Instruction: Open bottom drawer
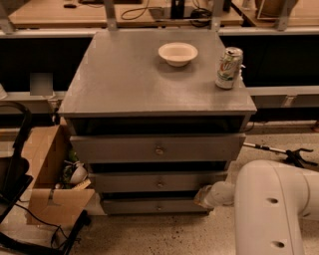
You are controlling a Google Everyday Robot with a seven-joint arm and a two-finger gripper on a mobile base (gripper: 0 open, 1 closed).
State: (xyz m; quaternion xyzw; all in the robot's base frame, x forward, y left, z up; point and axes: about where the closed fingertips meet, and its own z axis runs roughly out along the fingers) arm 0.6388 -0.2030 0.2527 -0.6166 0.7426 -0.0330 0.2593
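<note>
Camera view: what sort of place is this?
Likely a lab or workshop: cable-strewn desks behind, a grey drawer cabinet, a cardboard box of clutter. The gripper is beside the bottom drawer.

The gripper (pixel 200 197) sits lower right of centre, at the bottom drawer's (pixel 134 206) right end; a bowl (pixel 178 53) and can (pixel 229 68) stand on the cabinet top (pixel 129 82).
</note>
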